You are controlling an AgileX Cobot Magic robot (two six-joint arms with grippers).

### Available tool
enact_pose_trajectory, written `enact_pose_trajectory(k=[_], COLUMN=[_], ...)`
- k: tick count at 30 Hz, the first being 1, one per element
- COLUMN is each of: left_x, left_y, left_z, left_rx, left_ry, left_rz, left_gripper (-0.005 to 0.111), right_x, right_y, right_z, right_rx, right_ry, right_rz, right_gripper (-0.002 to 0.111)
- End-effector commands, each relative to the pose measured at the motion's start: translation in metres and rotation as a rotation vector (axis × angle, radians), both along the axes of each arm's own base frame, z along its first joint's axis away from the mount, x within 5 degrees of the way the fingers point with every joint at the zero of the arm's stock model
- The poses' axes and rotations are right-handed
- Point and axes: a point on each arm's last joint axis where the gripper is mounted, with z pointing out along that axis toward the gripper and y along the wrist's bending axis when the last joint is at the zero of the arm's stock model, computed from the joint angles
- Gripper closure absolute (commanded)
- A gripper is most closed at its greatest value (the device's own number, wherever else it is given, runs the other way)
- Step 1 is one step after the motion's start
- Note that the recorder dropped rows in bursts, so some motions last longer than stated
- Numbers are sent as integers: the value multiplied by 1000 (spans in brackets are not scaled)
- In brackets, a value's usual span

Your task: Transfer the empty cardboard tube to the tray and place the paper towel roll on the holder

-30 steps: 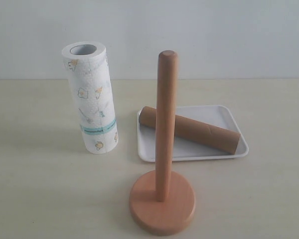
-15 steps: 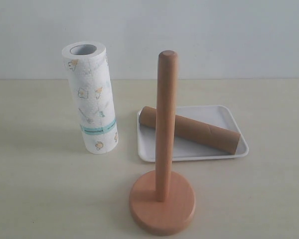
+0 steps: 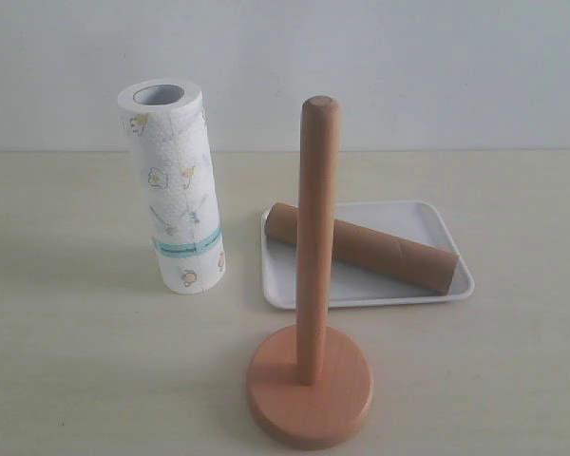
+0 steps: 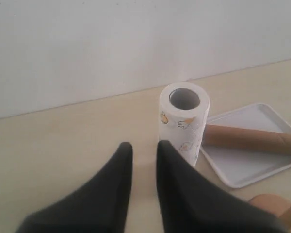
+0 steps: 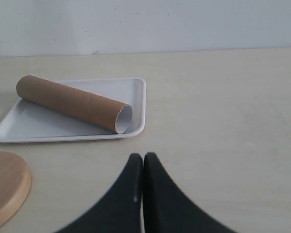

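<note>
The brown cardboard tube (image 3: 370,249) lies slantwise in the white tray (image 3: 439,291); both also show in the right wrist view, tube (image 5: 70,102) in tray (image 5: 19,130). The paper towel roll (image 3: 176,190) stands upright on the table left of the tray. The wooden holder (image 3: 312,313) stands bare in front. Neither gripper shows in the exterior view. My left gripper (image 4: 144,145) is open, empty, short of the paper towel roll (image 4: 183,121). My right gripper (image 5: 143,157) is shut on nothing, short of the tray.
A pale wall runs along the table's far edge. The holder's round base (image 5: 5,187) lies close to my right gripper, and its edge (image 4: 274,206) shows beside the left one. Bare tabletop spreads left of the roll and right of the tray.
</note>
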Motion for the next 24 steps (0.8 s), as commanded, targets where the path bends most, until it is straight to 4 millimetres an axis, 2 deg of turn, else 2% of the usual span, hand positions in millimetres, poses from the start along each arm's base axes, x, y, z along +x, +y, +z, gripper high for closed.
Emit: enact_pose_trajectory(k=[1, 4, 6, 7, 10, 13, 20, 24], left_x=[18, 26, 30, 31, 36, 42, 63, 71], left_y=[0, -4, -7, -10, -11, -13, -18, -23], left_z=[-23, -44, -58, -66, -73, -81, -128, -152], left_rx=[-2, -10, -6, -6, -65, -31, -120, -69], left_ry=[-9, -23, -49, -79, -189, -249, -205, -183], left_rz=[-9, -57, -108, -142, -130, -176, -235, -325], left_gripper=[56, 34, 29, 28, 29, 29, 29, 29], right_x=[0, 0, 0, 0, 0, 0, 0, 0], right_y=[0, 0, 0, 0, 0, 0, 0, 0], right_z=[1, 1, 1, 1, 1, 1, 1, 1], right_rx=[-12, -12, -12, -12, -12, -12, -12, -12], right_ry=[-17, -17, -17, -17, -17, -17, -17, -17], right_rz=[-3, -3, -3, -3, -3, -3, -3, -3], right_gripper=[108, 108, 108, 108, 108, 108, 108, 108])
